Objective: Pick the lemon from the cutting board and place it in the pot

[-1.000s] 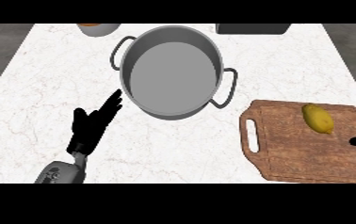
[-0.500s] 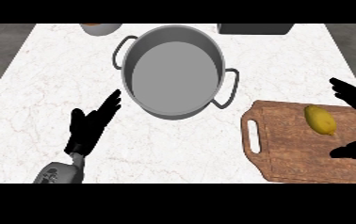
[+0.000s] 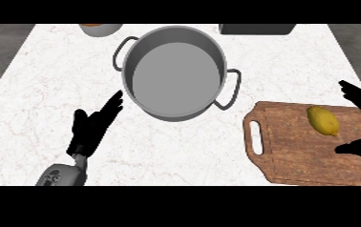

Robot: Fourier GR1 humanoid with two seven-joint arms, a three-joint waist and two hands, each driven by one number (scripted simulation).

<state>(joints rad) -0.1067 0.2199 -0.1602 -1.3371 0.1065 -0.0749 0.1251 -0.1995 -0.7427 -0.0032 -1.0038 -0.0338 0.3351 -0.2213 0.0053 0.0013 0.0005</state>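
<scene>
Best to close in on the lemon [image 3: 323,120], lying on the cutting board [image 3: 296,149] at lower right, from both sides before lifting toward the pot [image 3: 173,73] at upper centre. Right hand [image 3: 350,93] at right edge: spread, grasping nothing. Left hand [image 3: 93,126] at lower left: relaxed, resting.

Illumination is even and bright across the white marble counter [image 3: 56,78], with no glare spots and no strong directional source evident. Shadows are faint: a soft dark rim shows under the near edge of the pot [image 3: 173,73], and the cutting board [image 3: 296,149] casts almost none. Nothing appears blurred.
</scene>
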